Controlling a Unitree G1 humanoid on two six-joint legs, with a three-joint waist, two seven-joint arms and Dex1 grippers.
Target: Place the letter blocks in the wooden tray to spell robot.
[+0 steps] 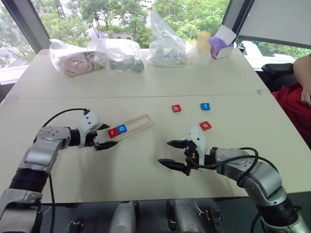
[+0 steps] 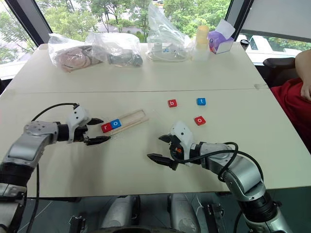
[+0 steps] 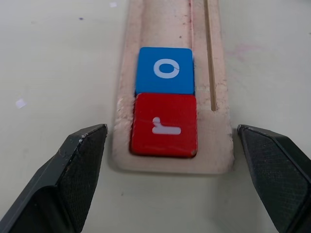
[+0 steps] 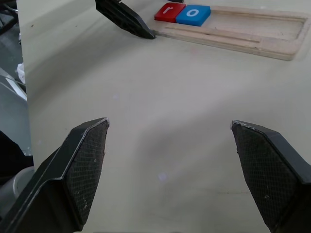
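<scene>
The long light-wood tray lay on the pale table, with the red r tile and blue o tile at its near end. The left gripper straddled that end, fingers spread; the right gripper gaped empty. Red b tile, blue t tile and red o tile lay loose
</scene>
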